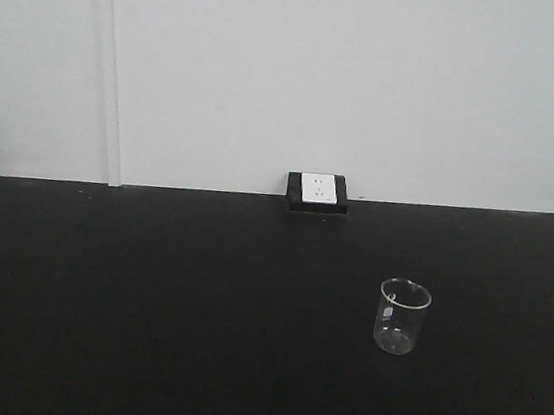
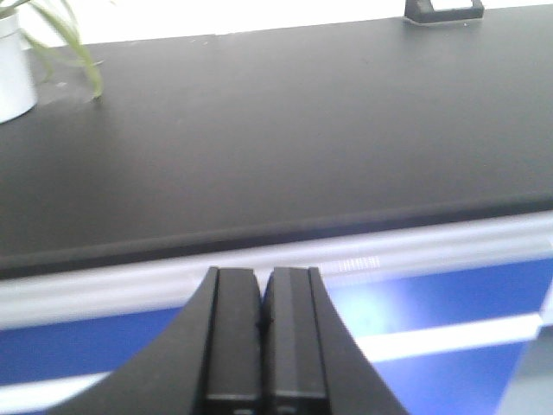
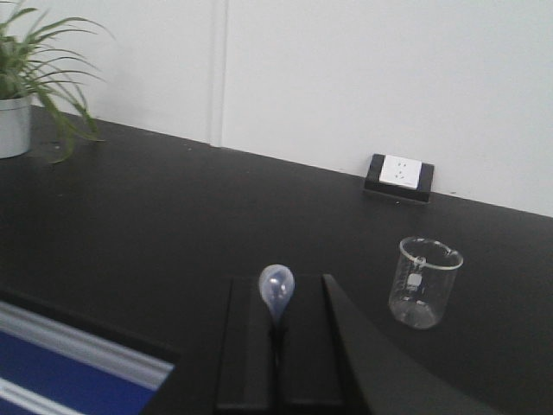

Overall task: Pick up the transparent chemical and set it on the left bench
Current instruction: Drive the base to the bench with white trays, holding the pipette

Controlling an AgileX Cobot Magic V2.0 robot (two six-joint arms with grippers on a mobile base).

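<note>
Transparent chemical (image 3: 276, 289) | pinched lengthwise in right end effector (image 3: 277, 307) | bulb outward

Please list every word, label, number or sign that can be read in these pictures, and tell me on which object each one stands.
No text is readable in any view.
On the beaker: a small white mark, too small and blurred to read.
On the socket: only holes, no letters visible.
On the pipette, the bench and the plant pot: nothing.
</note>
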